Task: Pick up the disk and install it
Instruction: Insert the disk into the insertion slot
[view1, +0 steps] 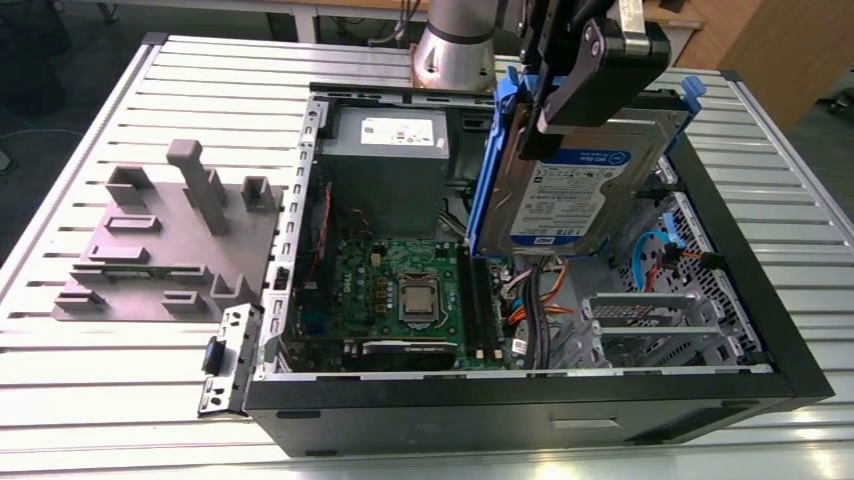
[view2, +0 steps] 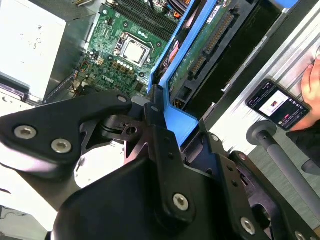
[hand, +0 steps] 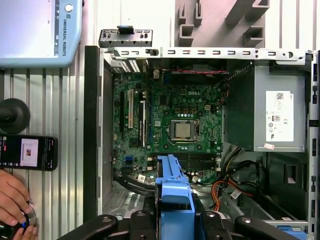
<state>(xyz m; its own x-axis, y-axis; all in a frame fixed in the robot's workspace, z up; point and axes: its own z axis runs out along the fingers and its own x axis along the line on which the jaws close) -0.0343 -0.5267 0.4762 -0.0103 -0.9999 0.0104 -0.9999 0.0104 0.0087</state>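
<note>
On the exterior view's left, a grey fixture block (view1: 160, 240) with upright posts and slots sits on the slatted metal bench (view1: 80, 400), just beside an open black computer case (view1: 534, 410) lying on its side. Inside the case, a grey power supply (view1: 387, 160) with a white sticker lies at the far end, and the green motherboard (view1: 400, 290) with its bare silver processor (view1: 416, 297) lies nearer the camera. Toward the exterior view's right, the claw (view1: 561, 110) is clamped on the disk (view1: 587, 195), gripping the upper end of its blue carrier. The silver drive hangs nearly upright over the case interior, white-and-blue label facing the camera, and its lower edge is well above the orange and grey cables (view1: 534, 300). Right of it stands a perforated metal drive cage (view1: 654, 330). In the first wrist view, the carrier's blue end sits pinched in the claw (hand: 172, 220) above the motherboard. On the bench outside the case wall, a phone (hand: 27, 151) with a lit screen lies near a person's hand (hand: 12, 200).
</note>
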